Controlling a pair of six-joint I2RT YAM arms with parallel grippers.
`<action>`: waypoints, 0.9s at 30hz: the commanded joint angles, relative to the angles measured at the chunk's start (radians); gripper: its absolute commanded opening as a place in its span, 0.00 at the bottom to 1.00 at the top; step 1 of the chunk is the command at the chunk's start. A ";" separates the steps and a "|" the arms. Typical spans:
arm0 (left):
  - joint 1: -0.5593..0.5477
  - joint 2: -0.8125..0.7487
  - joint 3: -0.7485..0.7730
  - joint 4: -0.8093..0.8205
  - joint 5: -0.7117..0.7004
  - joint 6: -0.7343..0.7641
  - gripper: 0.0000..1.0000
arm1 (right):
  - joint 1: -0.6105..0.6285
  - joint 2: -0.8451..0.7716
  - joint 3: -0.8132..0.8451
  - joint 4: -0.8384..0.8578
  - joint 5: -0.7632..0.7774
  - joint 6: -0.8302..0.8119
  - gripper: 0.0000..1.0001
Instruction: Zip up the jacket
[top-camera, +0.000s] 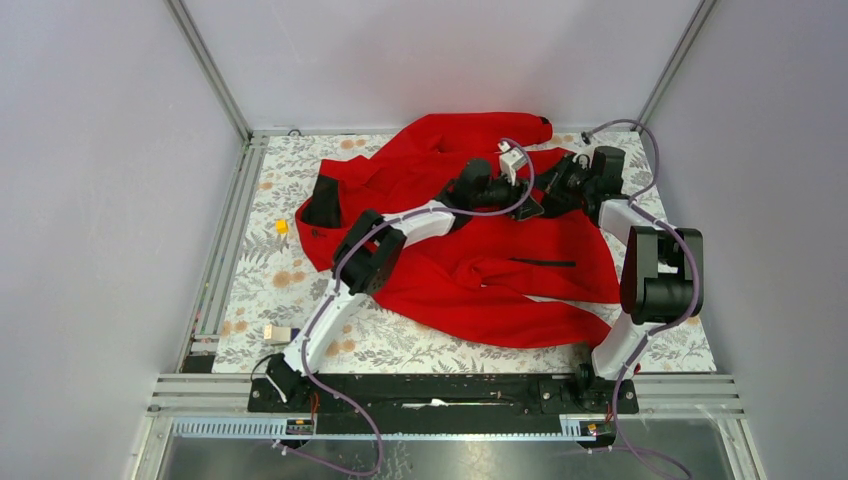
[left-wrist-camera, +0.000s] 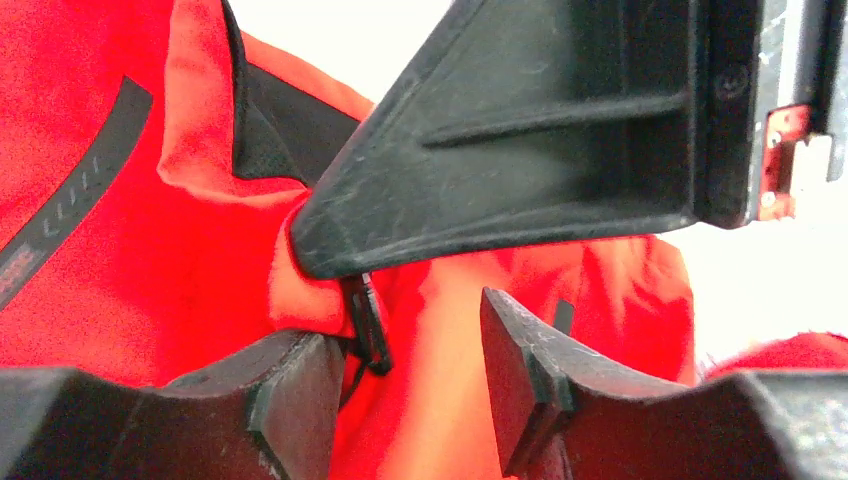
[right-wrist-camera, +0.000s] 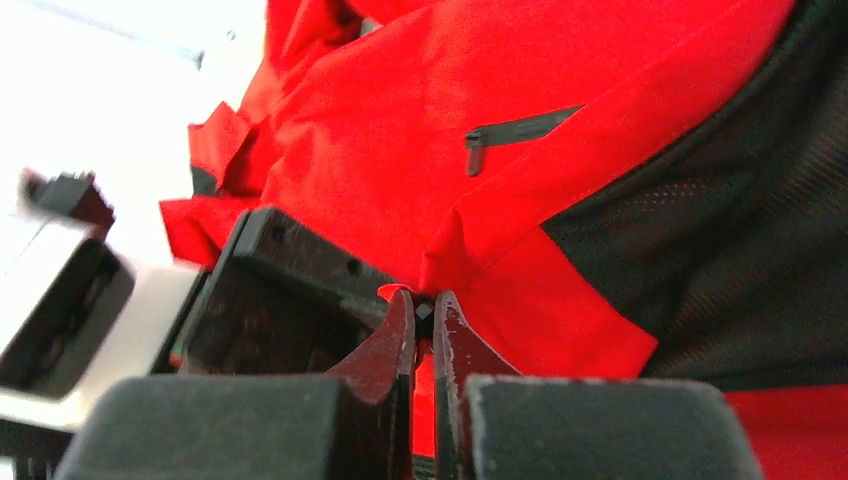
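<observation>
The red jacket lies crumpled on the floral table, its black collar lining at the left. My right gripper is shut on the jacket's red front edge beside the black mesh lining, pinching it at the fingertips. My left gripper is right against it, open. In the left wrist view its jaws stand apart around red cloth. The dark zipper pull hangs just under the right gripper's finger, close to my left-hand finger.
A pocket zipper runs across the jacket's near side and shows in the right wrist view. A small yellow piece and a small pale block lie on the table at the left. Metal rails border the left side.
</observation>
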 joint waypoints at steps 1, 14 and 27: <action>0.077 -0.138 -0.043 0.061 0.276 -0.079 0.52 | 0.005 0.006 0.048 0.101 -0.266 -0.180 0.00; 0.188 -0.040 -0.011 0.282 0.525 -0.350 0.64 | -0.037 0.058 0.068 0.098 -0.446 -0.222 0.00; 0.159 0.099 0.179 0.176 0.495 -0.326 0.51 | -0.043 0.070 0.059 0.198 -0.558 -0.128 0.00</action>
